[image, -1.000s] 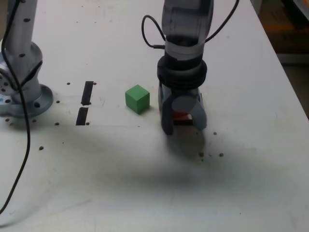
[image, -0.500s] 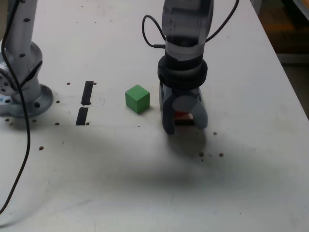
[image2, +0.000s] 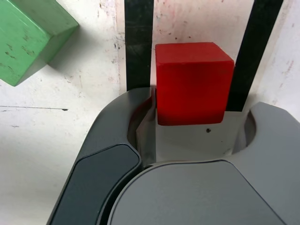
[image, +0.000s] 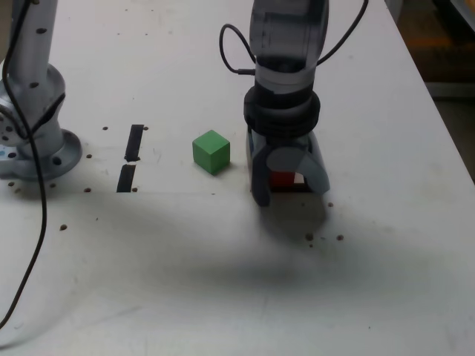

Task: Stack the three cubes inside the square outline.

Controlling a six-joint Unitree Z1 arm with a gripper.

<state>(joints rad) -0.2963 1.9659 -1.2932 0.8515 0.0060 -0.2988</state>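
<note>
1. The red cube (image2: 194, 86) sits between the jaws of the claw (image2: 196, 125), within the square outline (image2: 138, 47).
2. The claw is spread, apparently releasing; next, it should clear the cube.
3. The green cube (image: 211, 153) lies beside the claw.

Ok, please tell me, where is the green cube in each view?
Exterior view: the green cube is just left of the claw, upper middle.
Wrist view: it is in a corner, partly cut off by the edge.
Shared landmark: the red cube, between the claw's fingers.
</note>
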